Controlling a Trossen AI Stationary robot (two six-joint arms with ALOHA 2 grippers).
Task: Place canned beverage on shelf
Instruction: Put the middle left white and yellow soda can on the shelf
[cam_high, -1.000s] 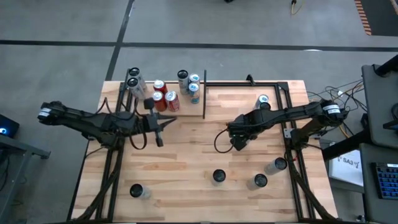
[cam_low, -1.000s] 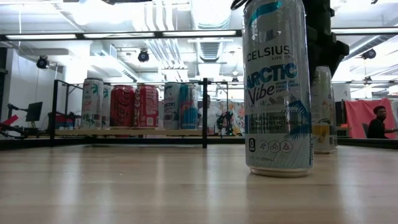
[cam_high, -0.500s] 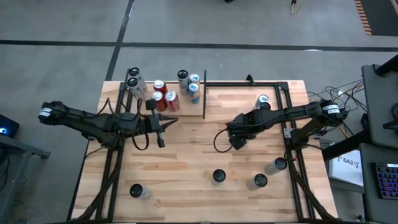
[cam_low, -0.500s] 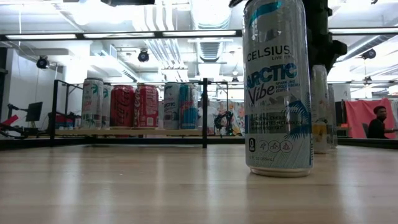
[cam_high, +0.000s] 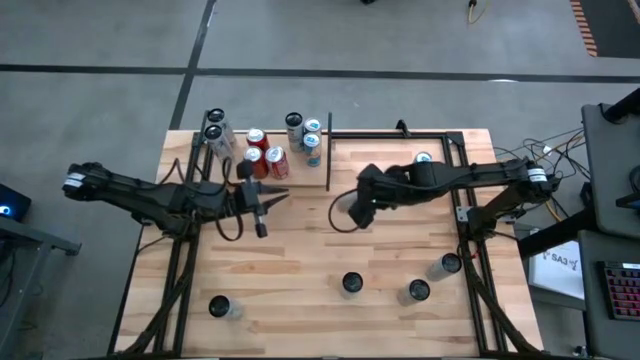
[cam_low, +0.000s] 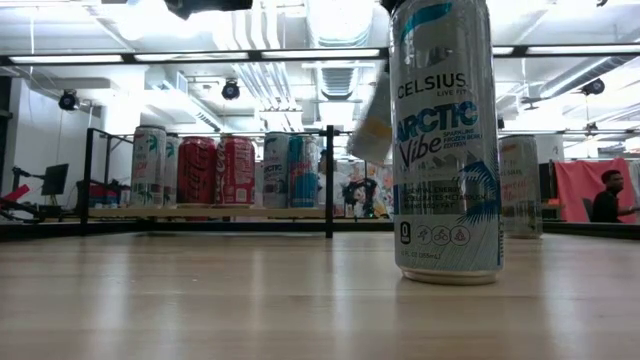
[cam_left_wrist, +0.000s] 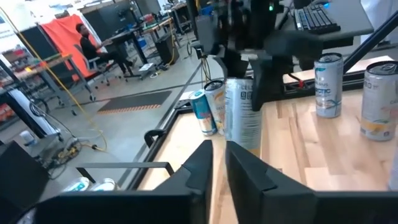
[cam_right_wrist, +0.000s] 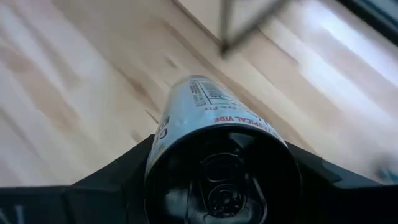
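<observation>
Pale butcher-block planks make up the table (cam_high: 300, 250) we work on, with an open workshop of desks and ceiling lights behind it. At its far left part sits the flat pale plywood shelf (cam_high: 310, 176) edged by thin black rods, already carrying three red cans (cam_high: 266, 156), silver cans and blue-marked ones. Beside it lies a bare black rectangular metal frame (cam_high: 395, 134).

Our right gripper (cam_high: 357, 207) hangs above the middle of the table, just beside the shelf's corner post, its fingers clamped on a white slim beverage can (cam_right_wrist: 214, 137). In the right wrist view we look down the can's dark top with its pull tab, with both fingers hugging its sides. In the low view the can (cam_low: 374, 125) is tilted and clear of the table.

Our left gripper (cam_high: 268, 196) waits near the shelf's front edge, fingers pressed together and holding nothing.

More cans stand loose along the near side, among them a tall white-and-teal can (cam_low: 446, 140).
</observation>
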